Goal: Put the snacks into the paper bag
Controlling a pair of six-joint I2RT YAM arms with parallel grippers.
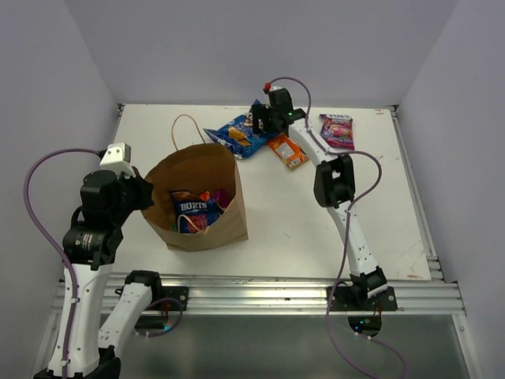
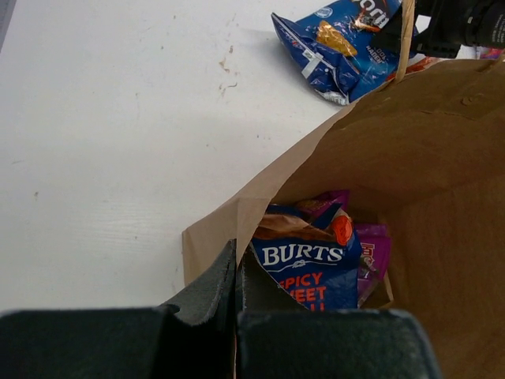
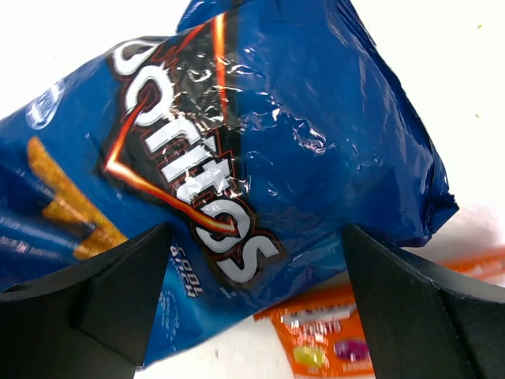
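one burts packet [image 1: 194, 210] inside paper bag [image 1: 185, 166]

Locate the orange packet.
In the top view, the orange packet lies on the table's far side, just right of the blue chip bag and left of the pink packet, outside the paper bag.

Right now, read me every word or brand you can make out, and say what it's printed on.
"BURTS": dark blue glossy packet inside the brown kraft paper bag.
"SPICY", then "WEET" cut off below: same packet.
"Doritos", upside down: large blue glossy chip bag.
Orange packet, pink-magenta packet: print too blurred.
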